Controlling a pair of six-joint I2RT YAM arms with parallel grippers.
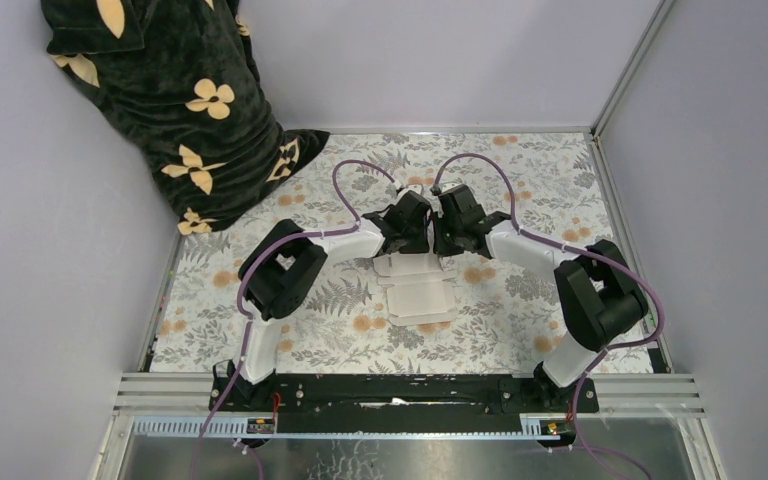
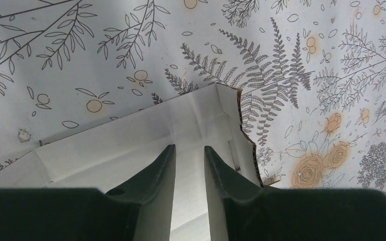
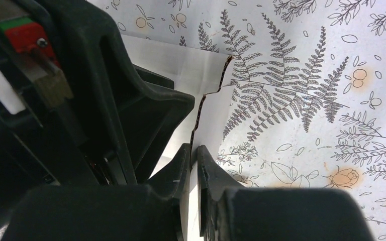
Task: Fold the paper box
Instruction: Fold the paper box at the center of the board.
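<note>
The paper box [image 1: 418, 295] is a white die-cut sheet, partly folded, lying mid-table on the floral cloth. Both arms meet over its far end. My left gripper [image 1: 418, 240] has its fingers on either side of a narrow creased strip of the paper box [image 2: 130, 135], part open and not shut on it. My right gripper [image 1: 442, 243] is shut [image 3: 194, 146] on the thin brown-edged rim of a flap of the paper box [image 3: 181, 63]. The left gripper's black body [image 3: 105, 85] fills the left of the right wrist view and hides much of the sheet.
A dark cloth with cream flowers [image 1: 180, 100] hangs down onto the back left corner. Grey walls close in the table on three sides. A metal rail [image 1: 410, 400] carries the arm bases at the near edge.
</note>
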